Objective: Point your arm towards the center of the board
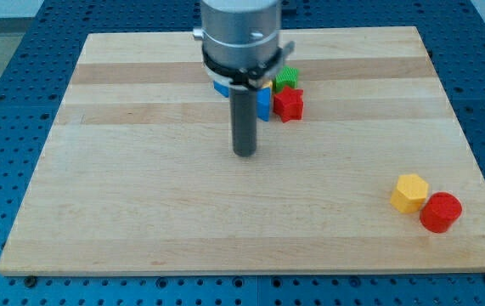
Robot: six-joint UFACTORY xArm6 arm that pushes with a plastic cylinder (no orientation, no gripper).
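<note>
Wooden surface point(140, 212) is looking slick and stiff, so you're sliding my tip point(244, 154), holding nothing, near center.

Blue perforated metal table surface point(4, 51) on all sides, even overhead light

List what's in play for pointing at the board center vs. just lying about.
In play: my tip, near the middle of the board.
Lying about: red star block, green block, blue block, yellow hexagon block, red cylinder block.
</note>
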